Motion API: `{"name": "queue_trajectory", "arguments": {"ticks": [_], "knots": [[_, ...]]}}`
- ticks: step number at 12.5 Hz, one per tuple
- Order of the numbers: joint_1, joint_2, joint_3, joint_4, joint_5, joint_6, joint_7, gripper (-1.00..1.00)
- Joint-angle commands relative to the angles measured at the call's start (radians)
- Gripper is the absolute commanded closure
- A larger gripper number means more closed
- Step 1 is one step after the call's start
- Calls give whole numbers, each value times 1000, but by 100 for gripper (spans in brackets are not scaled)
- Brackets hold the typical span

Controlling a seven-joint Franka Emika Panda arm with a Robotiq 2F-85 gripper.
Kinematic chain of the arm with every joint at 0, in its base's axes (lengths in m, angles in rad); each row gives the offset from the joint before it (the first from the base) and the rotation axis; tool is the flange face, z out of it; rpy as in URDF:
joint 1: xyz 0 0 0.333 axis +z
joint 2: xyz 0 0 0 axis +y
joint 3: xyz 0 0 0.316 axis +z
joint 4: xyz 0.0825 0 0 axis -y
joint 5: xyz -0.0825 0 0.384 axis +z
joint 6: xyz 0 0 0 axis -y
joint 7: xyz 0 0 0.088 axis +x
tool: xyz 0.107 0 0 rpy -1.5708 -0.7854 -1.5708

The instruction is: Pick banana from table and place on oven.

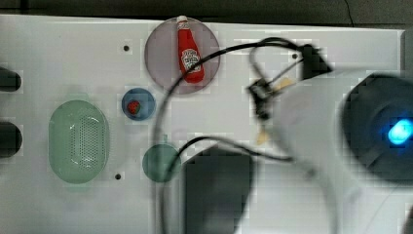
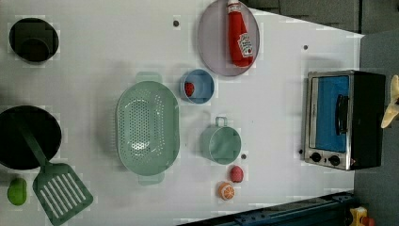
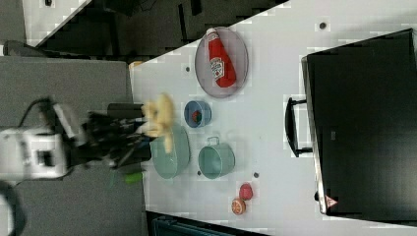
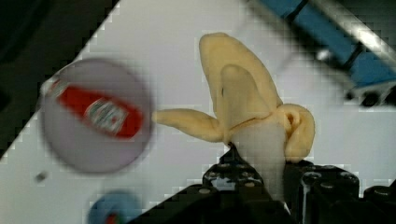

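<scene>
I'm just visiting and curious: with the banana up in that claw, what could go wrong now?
The claw pinches the banana only by its peeled white end, so the loose peel flaps could slip free. The oven top is flat and black, so a tilted drop might roll off. Cables hang over the ketchup bottle.

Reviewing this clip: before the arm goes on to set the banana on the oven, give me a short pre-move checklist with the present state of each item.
1. Banana held in the tool: ok, clamped by its peeled white end in the wrist view.
2. Banana lifted off the table: ok, the right view shows it in the air.
3. Oven top bare: ok, black top free in the right view.
4. Banana over the oven: not yet.
5. Ketchup bottle and green cup apart from the oven: ok.
</scene>
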Motion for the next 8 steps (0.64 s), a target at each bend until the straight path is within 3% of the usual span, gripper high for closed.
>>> {"name": "queue_trajectory", "arguments": {"ticks": [1, 5, 8], "knots": [[-71, 126, -159, 8, 11, 42, -270, 58], [-88, 237, -366, 12, 12, 224, -607, 58], [-90, 321, -434, 11, 41, 226, -691, 58]]}}
